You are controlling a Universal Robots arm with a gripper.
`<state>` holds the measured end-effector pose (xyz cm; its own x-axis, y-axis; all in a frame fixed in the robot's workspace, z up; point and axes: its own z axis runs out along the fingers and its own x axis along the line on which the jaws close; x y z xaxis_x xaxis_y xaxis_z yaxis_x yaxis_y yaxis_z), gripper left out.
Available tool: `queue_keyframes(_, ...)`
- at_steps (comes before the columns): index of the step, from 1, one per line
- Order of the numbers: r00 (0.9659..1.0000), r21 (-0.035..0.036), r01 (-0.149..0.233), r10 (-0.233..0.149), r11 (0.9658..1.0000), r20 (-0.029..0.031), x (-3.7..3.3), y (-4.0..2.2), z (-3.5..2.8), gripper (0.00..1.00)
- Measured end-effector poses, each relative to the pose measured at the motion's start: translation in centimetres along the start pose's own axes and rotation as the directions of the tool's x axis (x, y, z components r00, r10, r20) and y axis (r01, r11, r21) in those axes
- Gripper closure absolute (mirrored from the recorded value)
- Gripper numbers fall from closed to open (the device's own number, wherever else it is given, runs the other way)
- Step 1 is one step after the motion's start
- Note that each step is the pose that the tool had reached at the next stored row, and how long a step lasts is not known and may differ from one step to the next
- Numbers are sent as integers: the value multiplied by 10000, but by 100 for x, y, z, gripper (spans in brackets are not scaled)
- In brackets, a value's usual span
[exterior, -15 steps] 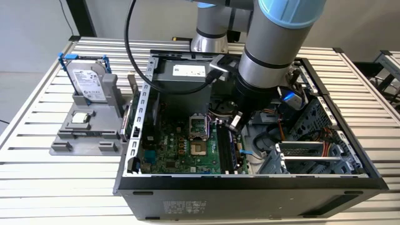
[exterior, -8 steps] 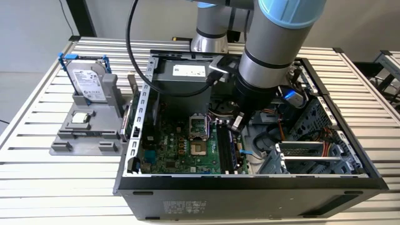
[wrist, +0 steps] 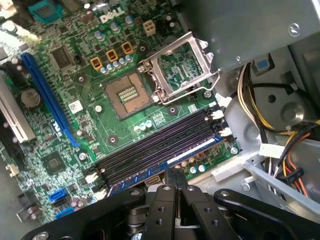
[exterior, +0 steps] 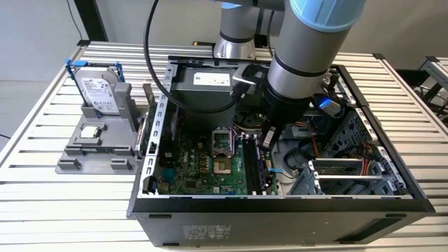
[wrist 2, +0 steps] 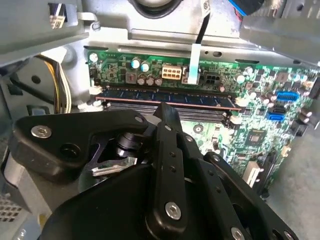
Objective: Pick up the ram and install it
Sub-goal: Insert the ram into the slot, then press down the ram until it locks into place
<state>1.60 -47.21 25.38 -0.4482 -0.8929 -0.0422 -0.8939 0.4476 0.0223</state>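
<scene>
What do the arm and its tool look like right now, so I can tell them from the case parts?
The arm is a thick silver-grey tube with pale blue joint caps and a black lower wrist section. A black cable loops off it over the open case. The tool is matte black: angular plates fixed with silver screws, narrowing to slim black fingers.

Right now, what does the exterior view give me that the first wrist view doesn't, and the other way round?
The exterior view adds the hard drive standing in its blue frame and the processor chip on the grey holder, outside the case on the exterior view's left. The first wrist view adds the ram with its pale label, lying along the slot nearest the tool. Both share the green motherboard, the empty processor socket and the tool low over the memory slots.
</scene>
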Motion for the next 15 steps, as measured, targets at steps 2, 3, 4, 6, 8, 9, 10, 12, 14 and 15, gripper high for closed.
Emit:
queue_keyframes(2, 9993, -15, 364, -364, 9993, -7, 0, 0, 0, 100)
queue_keyframes(3, 9985, -23, 539, -540, 9985, -10, 0, 0, 0, 100)
queue_keyframes(4, 9974, -31, 723, -723, 9974, -13, 0, 0, 1, 100)
queue_keyframes(6, 9940, -38, 1092, -1092, 9940, -16, 0, 0, 1, 100)
queue_keyframes(8, 9894, -34, 1451, -1451, 9894, -15, 0, -1, 2, 100)
queue_keyframes(9, 9867, -30, 1624, -1624, 9867, -13, 0, -1, 2, 100)
queue_keyframes(10, 9835, -28, 1808, -1808, 9835, -14, 0, -1, 3, 100)
queue_keyframes(12, 9764, -36, 2159, -2159, 9764, -16, 0, 0, 4, 100)
queue_keyframes(14, 9678, -51, 2516, -2516, 9678, -25, 0, 0, 6, 100)
queue_keyframes(15, 9629, -59, 2696, -2697, 9629, -30, 0, 0, 6, 100)
